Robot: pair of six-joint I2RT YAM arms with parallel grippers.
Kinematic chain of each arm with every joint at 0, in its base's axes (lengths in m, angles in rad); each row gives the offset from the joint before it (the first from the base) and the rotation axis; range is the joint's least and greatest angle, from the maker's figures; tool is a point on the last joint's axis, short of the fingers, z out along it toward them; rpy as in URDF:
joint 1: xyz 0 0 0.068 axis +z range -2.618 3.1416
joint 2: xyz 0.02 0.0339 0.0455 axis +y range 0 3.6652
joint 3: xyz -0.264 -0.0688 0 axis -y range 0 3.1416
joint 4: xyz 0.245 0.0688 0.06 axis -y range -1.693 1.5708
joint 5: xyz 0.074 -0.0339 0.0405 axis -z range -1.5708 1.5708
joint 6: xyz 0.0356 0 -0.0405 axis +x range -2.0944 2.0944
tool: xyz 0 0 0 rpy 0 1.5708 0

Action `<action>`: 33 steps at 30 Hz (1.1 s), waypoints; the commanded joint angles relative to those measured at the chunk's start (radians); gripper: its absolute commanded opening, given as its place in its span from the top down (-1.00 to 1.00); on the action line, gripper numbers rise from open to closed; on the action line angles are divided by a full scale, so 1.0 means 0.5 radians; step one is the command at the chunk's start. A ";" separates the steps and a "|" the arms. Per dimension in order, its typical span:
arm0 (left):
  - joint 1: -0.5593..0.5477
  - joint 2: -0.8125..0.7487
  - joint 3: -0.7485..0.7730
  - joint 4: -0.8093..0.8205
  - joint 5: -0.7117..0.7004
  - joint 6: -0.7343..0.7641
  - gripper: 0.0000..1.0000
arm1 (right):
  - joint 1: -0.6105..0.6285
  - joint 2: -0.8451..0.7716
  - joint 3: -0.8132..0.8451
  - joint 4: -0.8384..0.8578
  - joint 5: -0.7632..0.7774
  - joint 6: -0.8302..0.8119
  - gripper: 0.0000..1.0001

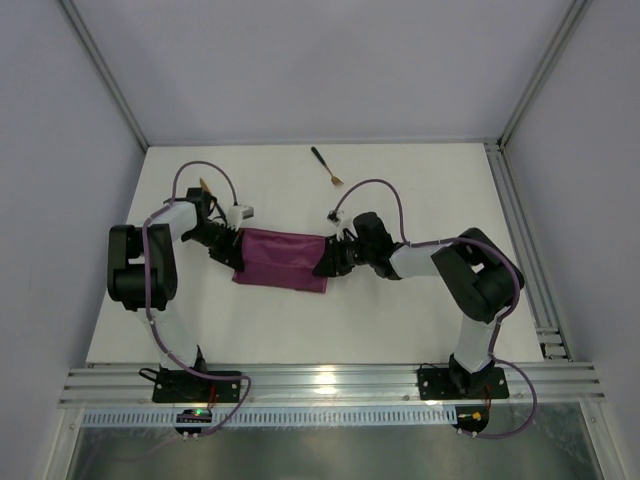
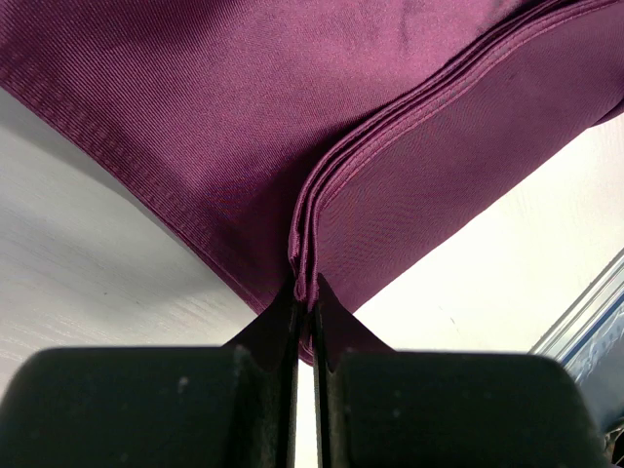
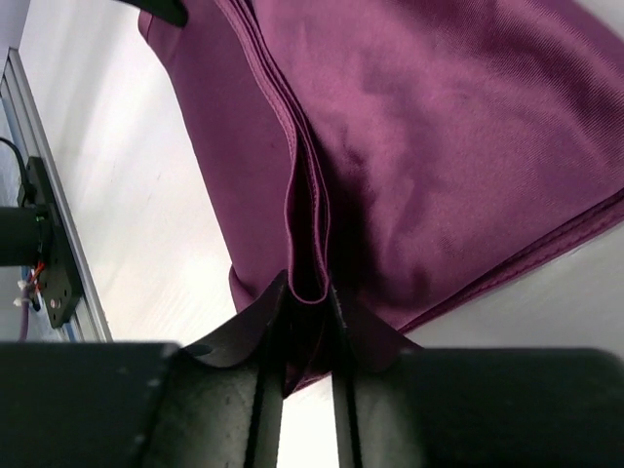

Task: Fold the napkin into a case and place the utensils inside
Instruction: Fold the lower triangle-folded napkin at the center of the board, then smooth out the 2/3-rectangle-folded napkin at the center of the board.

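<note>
Magenta napkin (image 1: pixel 280 258) folded flat, hems stacked | left pincer (image 2: pixel 304 292) clamped on it | right pincer (image 3: pixel 307 292) still part open around it

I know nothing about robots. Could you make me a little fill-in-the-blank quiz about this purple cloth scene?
1. The napkin lies folded on the table, flanked at its ends by ___ grippers.
2. The left gripper is ___ on its stacked edges; the right gripper is still part open around them.
3. The fork, lying apart from the napkin, has a gold head and a ___ handle.

Missing words: two; shut; black.
</note>
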 commanded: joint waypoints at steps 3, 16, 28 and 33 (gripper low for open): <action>-0.005 -0.046 0.027 0.060 -0.030 -0.005 1.00 | -0.018 0.016 0.096 0.009 0.091 0.092 0.56; -0.005 -0.059 0.024 0.075 -0.018 -0.026 1.00 | -0.045 -0.048 0.284 -0.322 0.217 -0.098 -0.11; -0.005 -0.108 0.024 0.063 0.028 -0.048 1.00 | -0.048 0.013 0.302 -0.344 0.150 -0.107 0.51; -0.005 -0.120 0.027 0.054 0.078 -0.048 0.99 | -0.048 0.034 0.308 -0.405 0.153 -0.144 0.88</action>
